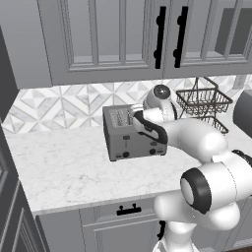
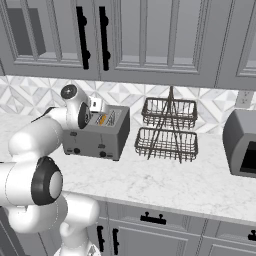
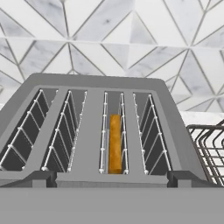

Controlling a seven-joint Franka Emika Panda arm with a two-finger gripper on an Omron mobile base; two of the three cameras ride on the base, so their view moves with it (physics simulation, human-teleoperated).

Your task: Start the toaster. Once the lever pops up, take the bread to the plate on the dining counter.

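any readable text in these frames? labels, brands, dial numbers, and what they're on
None readable.
Toaster: two black knobs on its front, no lettering or numbers visible; the hand view shows bare metal around the slots and the bread.
Toaster oven: no brand or markings visible.
Wall outlet: plain.
Cabinets, wire basket rack, counter: no text.

Open counter (image 1: 64,162) left of toaster (image 1: 129,140); wire rack (image 2: 167,131) seemingly close right.
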